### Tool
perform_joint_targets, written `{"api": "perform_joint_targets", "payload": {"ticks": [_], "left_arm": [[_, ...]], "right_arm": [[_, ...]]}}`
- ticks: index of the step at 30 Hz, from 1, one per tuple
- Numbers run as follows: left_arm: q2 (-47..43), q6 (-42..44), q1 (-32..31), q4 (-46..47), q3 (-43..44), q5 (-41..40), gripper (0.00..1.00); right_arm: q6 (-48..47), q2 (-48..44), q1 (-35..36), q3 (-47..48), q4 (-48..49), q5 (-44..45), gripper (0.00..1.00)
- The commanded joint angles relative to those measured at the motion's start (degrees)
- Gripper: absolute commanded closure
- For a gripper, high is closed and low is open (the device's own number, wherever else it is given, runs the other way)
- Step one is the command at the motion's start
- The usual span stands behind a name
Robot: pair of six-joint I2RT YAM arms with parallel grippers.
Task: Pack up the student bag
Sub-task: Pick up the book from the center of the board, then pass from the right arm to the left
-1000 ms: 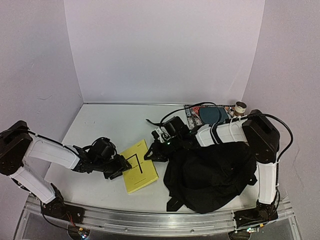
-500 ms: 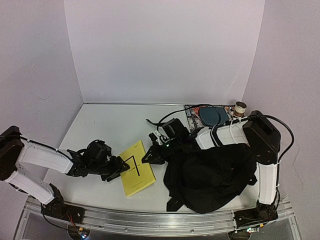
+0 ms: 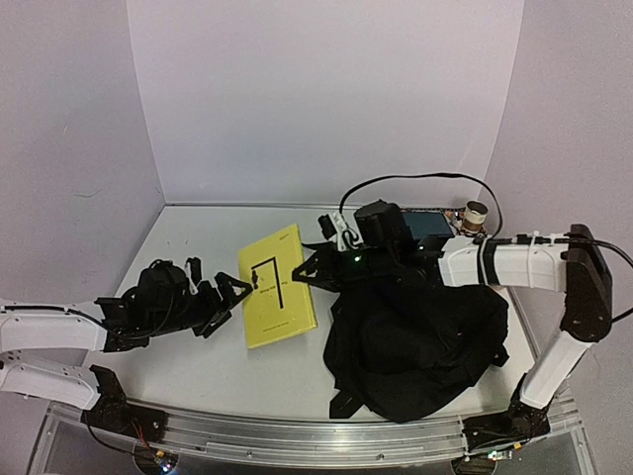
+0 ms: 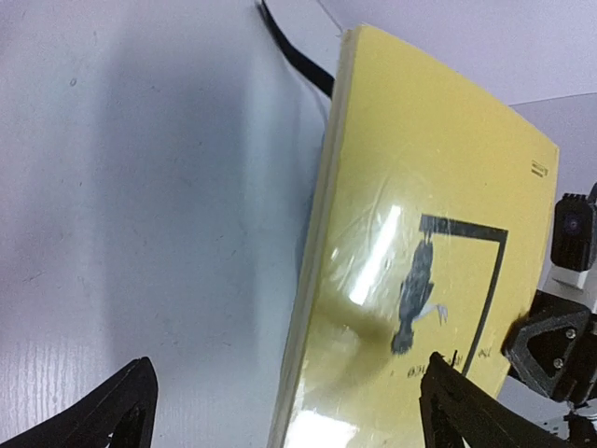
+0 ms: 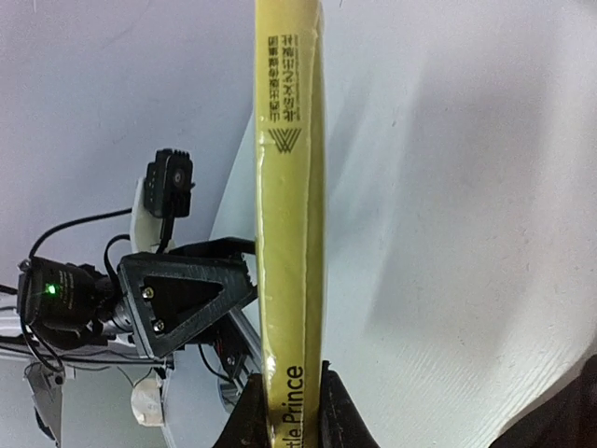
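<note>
Two tools over the white surface (image 3: 188, 247), one book between them. Right tool (image 3: 307, 278): narrow, clamped on the spine edge of the yellow book (image 3: 276, 288); from the right wrist, both fingers (image 5: 246, 411) pressed to either side of the spine, with "Prince" legible just above them. Book tilted, cover facing up and towards 9 o'clock, near the middle of the surface; contact between its lower edge and the surface impossible to judge. Left tool (image 3: 226, 305): wide, holding nothing, at 9 o'clock of the book and apart from it, aimed towards the cover; from the left wrist, black fingertips (image 4: 119, 415) at both lower corners, with the glossy cover and its black-framed figure spread between them. Student bag (image 3: 415, 346): slumped at 4 o'clock of the surface, black fabric crumpled, a strap end (image 3: 344, 404) poking out towards 6 o'clock, its 10 o'clock corner just beside the right tool, partly under the right arm. At 1 o'clock, near the back wall, a flat item with a dark blue patch (image 3: 427, 224), mostly hidden behind the right wrist, and a small roll (image 3: 476, 211) just beside it at its 3 o'clock. Black cable (image 3: 415, 179) arching above the right arm.
</note>
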Motion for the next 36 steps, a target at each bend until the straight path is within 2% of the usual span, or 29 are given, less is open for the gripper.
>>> {"api": "perform_joint_targets", "payload": {"ticks": [1, 7, 19, 25, 31, 36], "left_arm": [[-5.47, -1.88, -0.19, 2.06, -0.54, -3.65, 0.01], [-6.81, -4.55, -0.28, 6.41, -1.44, -2.85, 0.01], [4.35, -7.06, -2.51, 31.89, -2.92, 1.15, 0.01], [8.55, -4.82, -4.76, 36.07, 1.23, -0.32, 0.01], [13.99, -6.55, -5.18, 39.82, 5.24, 0.75, 0.01], [20.09, -12.05, -6.43, 51.56, 5.09, -0.48, 0.05]], "right_arm": [[1.68, -7.43, -0.73, -4.2, 10.18, 10.19, 1.0], [5.52, -12.09, -0.93, -9.29, 19.07, 18.01, 1.0], [13.75, -14.6, -0.87, -15.64, 38.22, 24.06, 1.0], [15.77, -13.73, -0.89, -15.79, 42.06, 24.51, 1.0], [18.39, -12.39, -0.85, -15.76, 45.98, 23.44, 1.0], [19.33, -12.05, -0.84, -16.12, 48.01, 23.34, 1.0]]}}
